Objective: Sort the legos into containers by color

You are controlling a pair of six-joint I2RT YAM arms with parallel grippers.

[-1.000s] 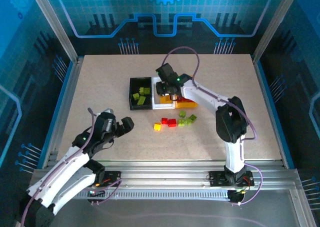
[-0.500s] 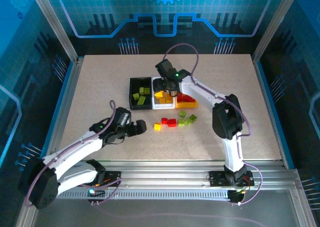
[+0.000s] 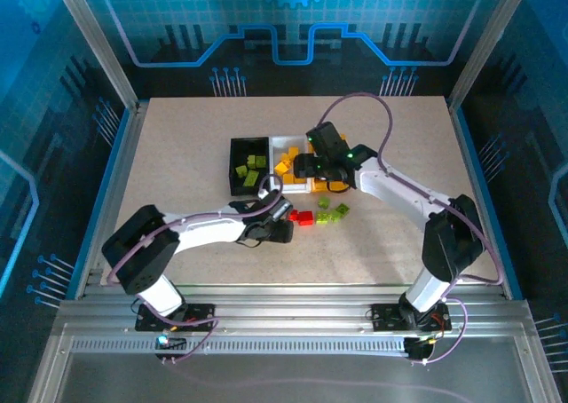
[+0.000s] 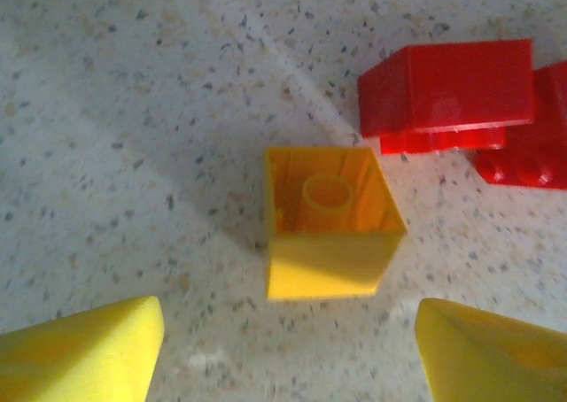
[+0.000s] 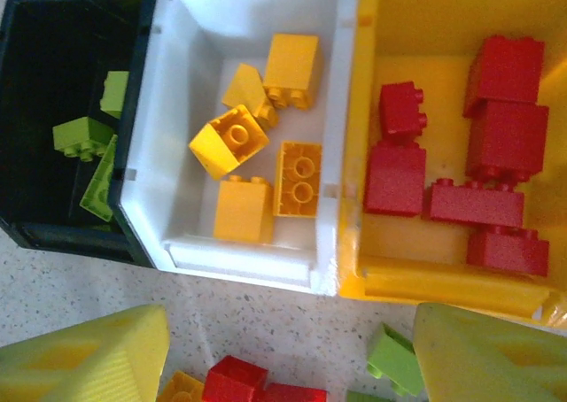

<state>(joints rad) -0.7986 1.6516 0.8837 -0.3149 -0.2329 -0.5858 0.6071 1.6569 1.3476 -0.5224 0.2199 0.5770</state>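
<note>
The left claw point(image 4: 288, 322) hangs low over the worktop point(image 4: 133, 110) with its jaws apart; its two yellow fingers point(image 4: 89, 349) stand either side of a single yellow-orange brick point(image 4: 328, 229), with bare worktop showing between each finger and the brick, so nothing is gripped; the brick lies on its side, its hollow underside facing the wrist camera; just beyond it lie the loose red bricks point(image 4: 447, 88), close together and clear of the yellow-orange one. Seen from above, this claw sits on the near side of the bins, around the middle of the worktop.

The right claw point(image 5: 288, 331) hovers over the near edge of the three joined bins, jaws spread wide and empty; the black bin point(image 5: 62, 234) on the left holds the lime bricks point(image 5: 80, 136); the white bin point(image 5: 239, 251) in the middle holds five yellow-orange pieces point(image 5: 297, 176), lying at odd angles; the yellow-orange bin point(image 5: 443, 282) on the right holds about six red pieces point(image 5: 505, 127), packed against one another. On the worktop in front of the bins, the right wrist view also takes in the loose red bricks, and a loose lime brick point(image 5: 394, 362) lies just before the yellow-orange bin; the top view shows a few more lime ones clustered just right of the red.
</note>
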